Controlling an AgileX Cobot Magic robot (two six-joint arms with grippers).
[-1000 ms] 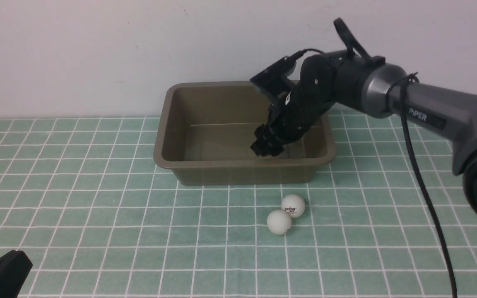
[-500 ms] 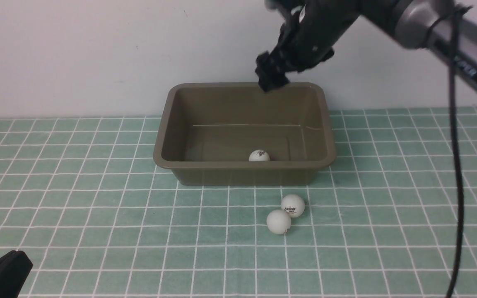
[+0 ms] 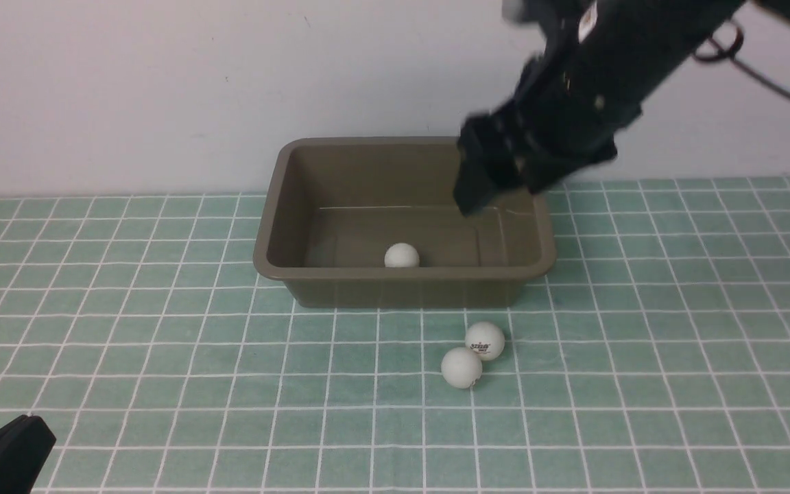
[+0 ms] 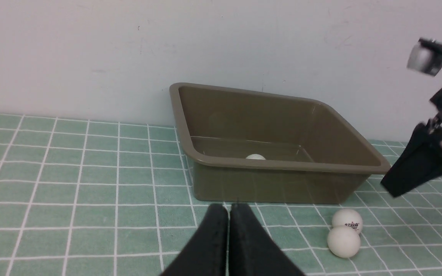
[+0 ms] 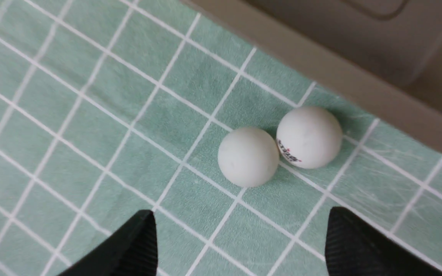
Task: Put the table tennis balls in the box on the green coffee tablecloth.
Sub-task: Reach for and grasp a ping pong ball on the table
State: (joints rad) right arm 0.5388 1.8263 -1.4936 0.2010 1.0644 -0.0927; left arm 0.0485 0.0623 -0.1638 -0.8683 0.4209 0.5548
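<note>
Black fingers of the left gripper point(image 4: 228, 209) press together, holding nothing, well short of the box point(image 3: 405, 276). Just before the box's front wall, a plain ball point(image 3: 462, 368) and a logo ball point(image 3: 485, 341) touch on the mint-green tablecloth point(image 3: 127, 309). A third ball point(image 3: 402, 256) lies inside the box. By the box's right end, the right gripper point(image 5: 242, 237) hangs raised, spread wide, empty.

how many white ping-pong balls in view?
3. One white ball inside the olive-brown plastic box, near its front wall; a logo-printed ball and a plain ball touching on the mint-green checked cloth before it. None seems hidden.
</note>
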